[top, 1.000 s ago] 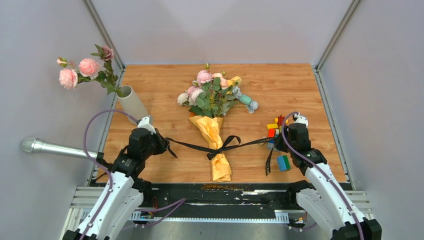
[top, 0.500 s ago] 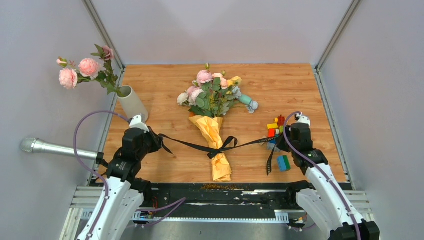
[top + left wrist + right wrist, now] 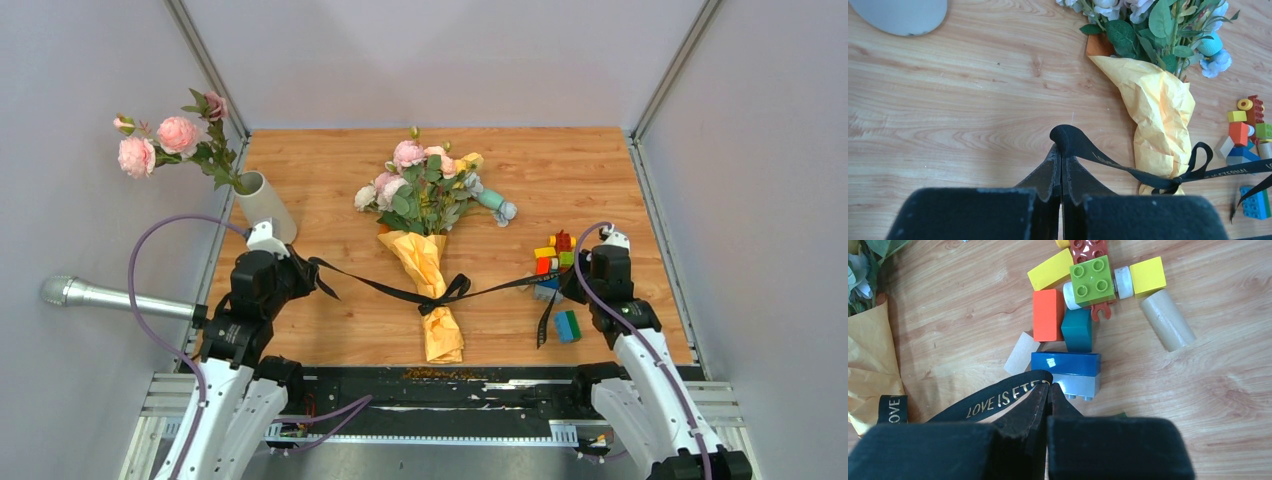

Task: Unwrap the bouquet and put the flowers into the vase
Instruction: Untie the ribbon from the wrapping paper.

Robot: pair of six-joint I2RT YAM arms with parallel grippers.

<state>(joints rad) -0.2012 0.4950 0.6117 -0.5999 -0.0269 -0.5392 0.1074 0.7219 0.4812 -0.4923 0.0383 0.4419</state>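
Observation:
The bouquet (image 3: 428, 262), wrapped in crinkled orange-tan paper, lies mid-table with its flowers (image 3: 420, 185) pointing away from me. A black strap (image 3: 490, 289) is knotted round the paper and stretches out to both sides. My left gripper (image 3: 313, 269) is shut on the strap's left end, seen in the left wrist view with the gripper (image 3: 1062, 150) pinching the strap (image 3: 1128, 167). My right gripper (image 3: 567, 285) is shut on the right end, and the right wrist view shows that gripper (image 3: 1049, 387) clamping the gold-lettered strap (image 3: 993, 402). The off-white vase (image 3: 266, 206) stands far left, holding pink blooms (image 3: 160, 140).
Coloured toy blocks (image 3: 555, 255) lie just beyond my right gripper, with a blue one (image 3: 567, 325) nearer the front edge. A teal wand (image 3: 493, 203) rests beside the flower heads. A grey metal tube (image 3: 100, 295) pokes in at the left wall. Grey walls enclose the table.
My left gripper has drawn leftward and my right slightly rightward, each holding its strap end. The strap is tauter and the bow loops at the knot have shrunk.

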